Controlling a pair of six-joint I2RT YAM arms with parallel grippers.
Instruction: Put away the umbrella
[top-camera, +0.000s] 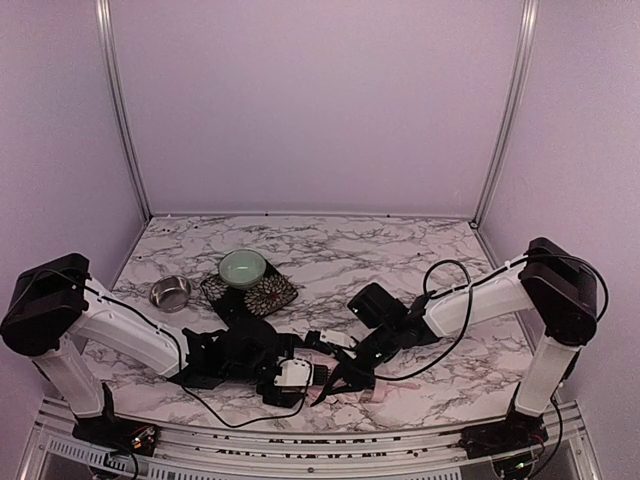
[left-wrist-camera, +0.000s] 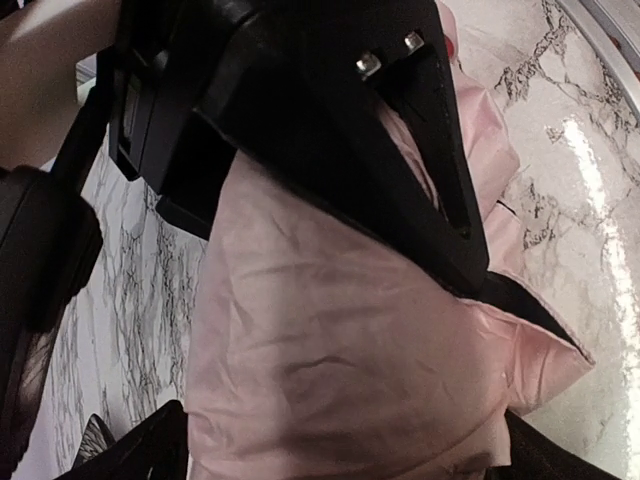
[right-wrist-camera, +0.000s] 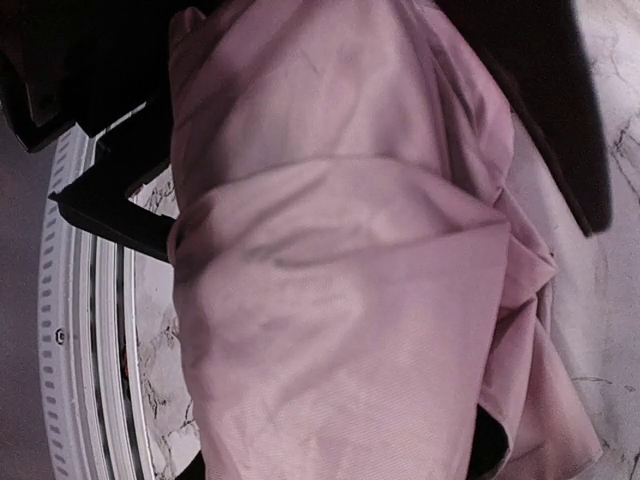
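Reaching inward low, left fingers (left-wrist-camera: 400, 150) spread around the umbrella (left-wrist-camera: 330, 340), right fingers (right-wrist-camera: 110, 207) pinching it.

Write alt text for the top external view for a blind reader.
The left arm and right arm reach inward to a bundled umbrella at the near edge of the marble table. Behind, a green bowl sits on a floral mat, a metal bowl to its left.

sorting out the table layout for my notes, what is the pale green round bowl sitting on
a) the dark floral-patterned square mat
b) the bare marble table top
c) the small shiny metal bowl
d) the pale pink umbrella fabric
a: in the top view the pale green round bowl rests on the dark floral-patterned square mat, with the small shiny metal bowl standing apart to its left on the marble table.
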